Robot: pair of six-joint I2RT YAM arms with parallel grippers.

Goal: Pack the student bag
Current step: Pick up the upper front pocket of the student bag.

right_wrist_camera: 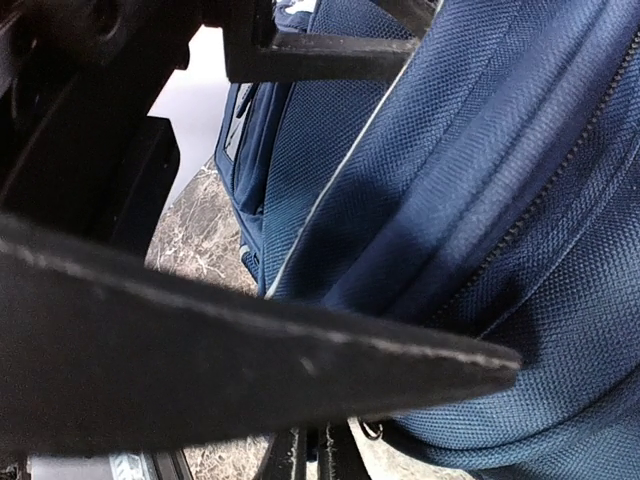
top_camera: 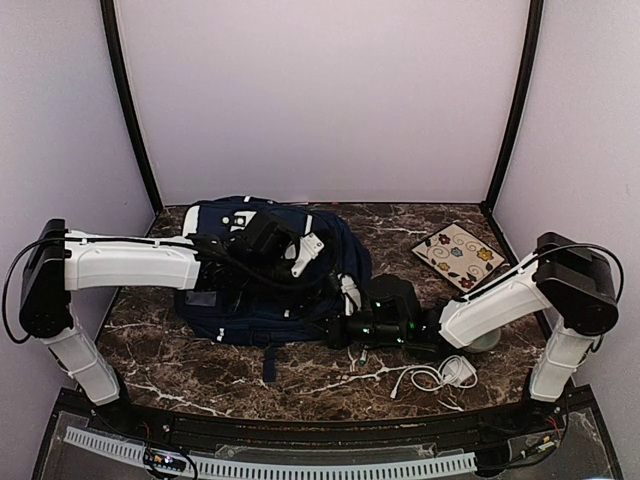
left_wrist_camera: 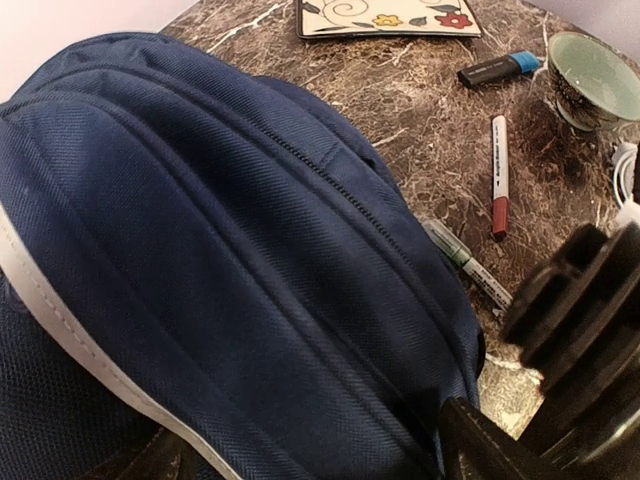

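Observation:
The student bag (top_camera: 250,290) is navy with white trim and lies flat on the marble table, left of centre. It fills the left wrist view (left_wrist_camera: 220,250) and the right wrist view (right_wrist_camera: 480,200). My left gripper (top_camera: 300,252) hovers over the bag's top; its jaws stand wide apart over the fabric (left_wrist_camera: 310,455), open. My right gripper (top_camera: 342,330) is at the bag's lower right edge. Its fingers (right_wrist_camera: 300,340) are nearly shut with the bag's zippered side clamped between them (right_wrist_camera: 470,190).
A flowered notebook (top_camera: 460,255) lies at the back right. A bowl (left_wrist_camera: 595,75), a black-and-blue highlighter (left_wrist_camera: 497,70), a red marker (left_wrist_camera: 498,180) and a grey pen (left_wrist_camera: 467,266) lie right of the bag. A white charger with cable (top_camera: 445,373) lies near the front.

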